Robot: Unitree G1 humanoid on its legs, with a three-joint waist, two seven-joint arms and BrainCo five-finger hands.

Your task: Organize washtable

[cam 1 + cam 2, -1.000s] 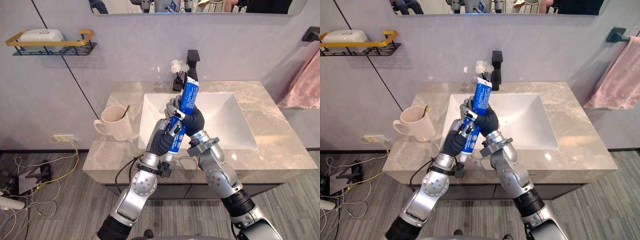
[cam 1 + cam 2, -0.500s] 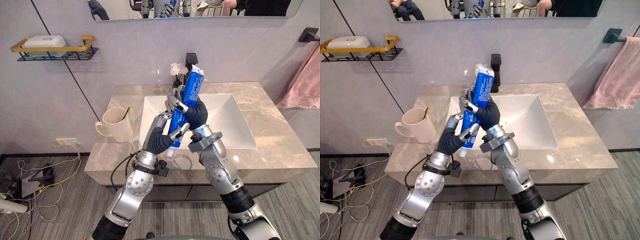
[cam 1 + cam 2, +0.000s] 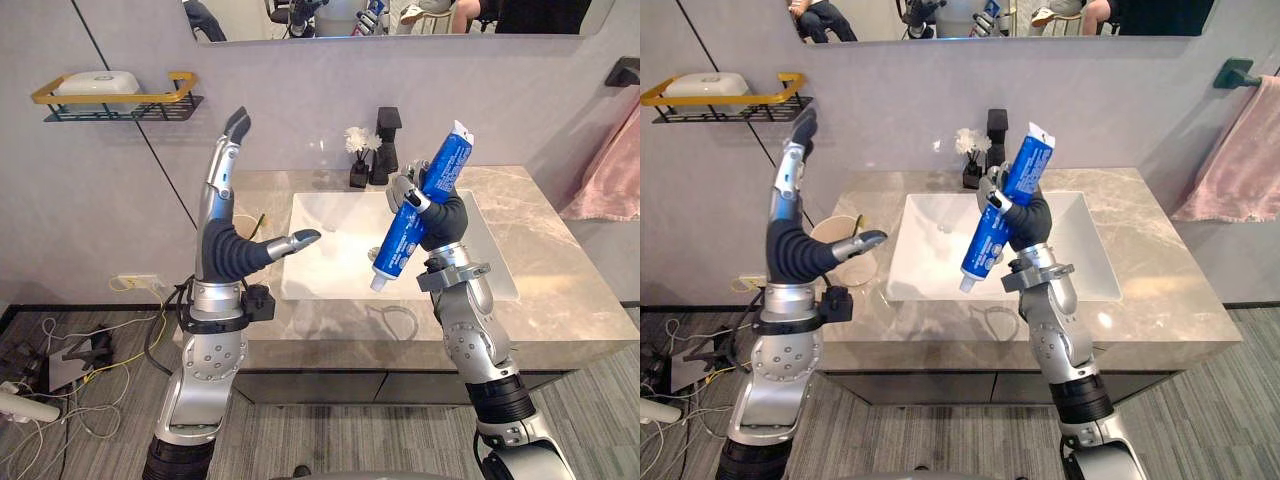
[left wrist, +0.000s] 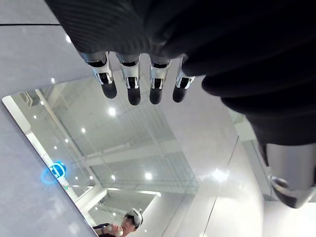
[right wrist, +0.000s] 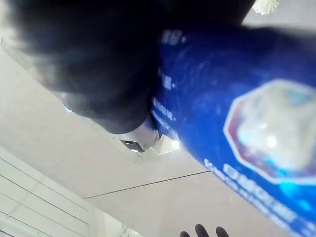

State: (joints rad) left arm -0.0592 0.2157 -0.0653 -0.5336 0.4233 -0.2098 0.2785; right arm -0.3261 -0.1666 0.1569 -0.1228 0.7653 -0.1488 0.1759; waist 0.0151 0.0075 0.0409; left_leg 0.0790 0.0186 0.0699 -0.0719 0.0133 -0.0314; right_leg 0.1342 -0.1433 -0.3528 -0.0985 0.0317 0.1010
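My right hand (image 3: 441, 218) is curled round a blue toothpaste tube (image 3: 402, 242) and holds it slanted in the air over the white sink (image 3: 325, 255), white cap end down. In the right wrist view the tube (image 5: 232, 94) lies close against the hand's dark cover. My left hand (image 3: 224, 248) is raised over the counter's left part with its fingers (image 4: 131, 85) straight up, the thumb pointing toward the sink, and nothing in it. A cream mug (image 3: 856, 268) with a dark toothbrush stands behind that hand on the marble counter (image 3: 560, 300).
A black faucet (image 3: 388, 138) and a small vase of white flowers (image 3: 356, 152) stand behind the sink. A wall shelf (image 3: 112, 98) with a white soap box hangs at the upper left. A pink towel (image 3: 612, 170) hangs at the right.
My left hand has let go of the tube, opened and swung up to the left. My right hand has carried the tube to the right, over the sink.
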